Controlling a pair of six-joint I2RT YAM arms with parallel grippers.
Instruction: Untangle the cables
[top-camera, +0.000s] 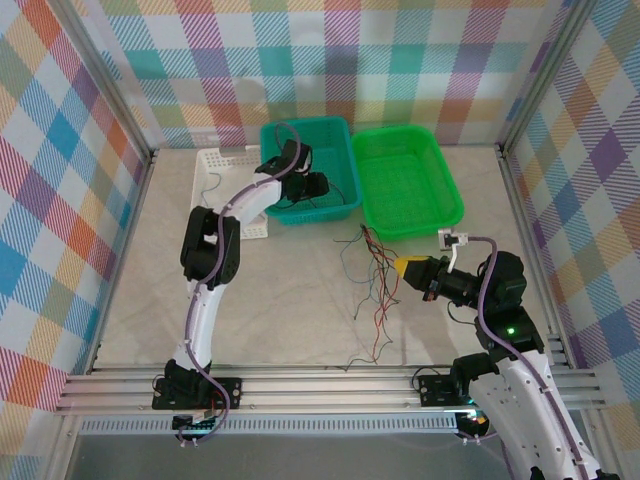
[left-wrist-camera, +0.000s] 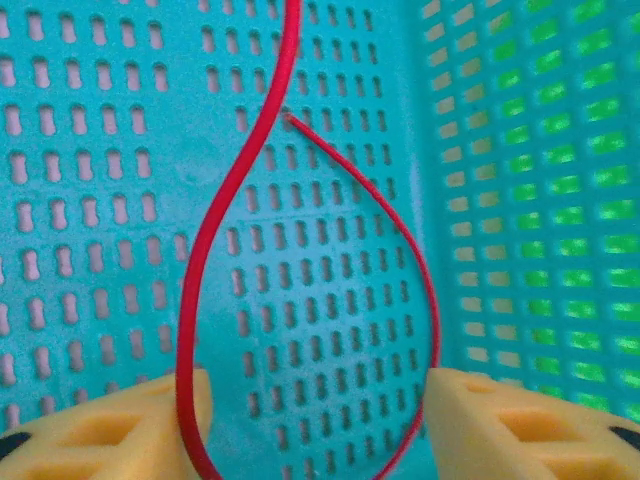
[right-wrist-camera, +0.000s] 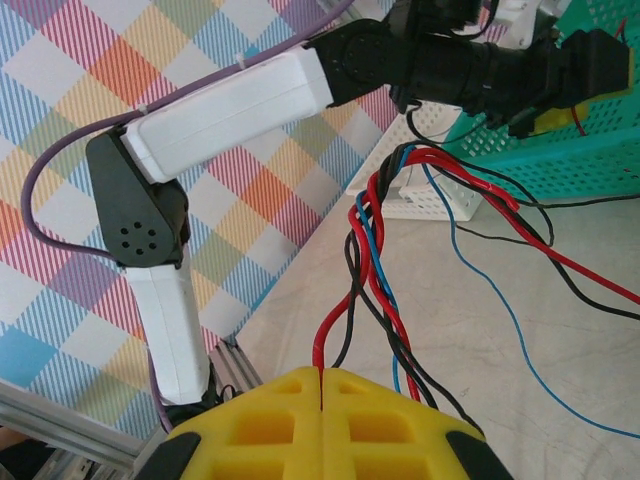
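Pinching the tangled cables (right-wrist-camera: 372, 280) between pressed-together pads, the right gripper (right-wrist-camera: 320, 380) holds them up above the table (top-camera: 280, 300) beside the green basket (top-camera: 405, 175), likely so the left gripper (left-wrist-camera: 315, 395), jaws spread over the teal basket (left-wrist-camera: 100, 220), can drop one red cable (left-wrist-camera: 210, 240) (looped between them) inside.

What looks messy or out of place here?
The thin coloured cables hang knotted above the beige table, one end pinched in the right hand. One loose red wire curls separately in the teal plastic basket, between the open fingers of the left hand.
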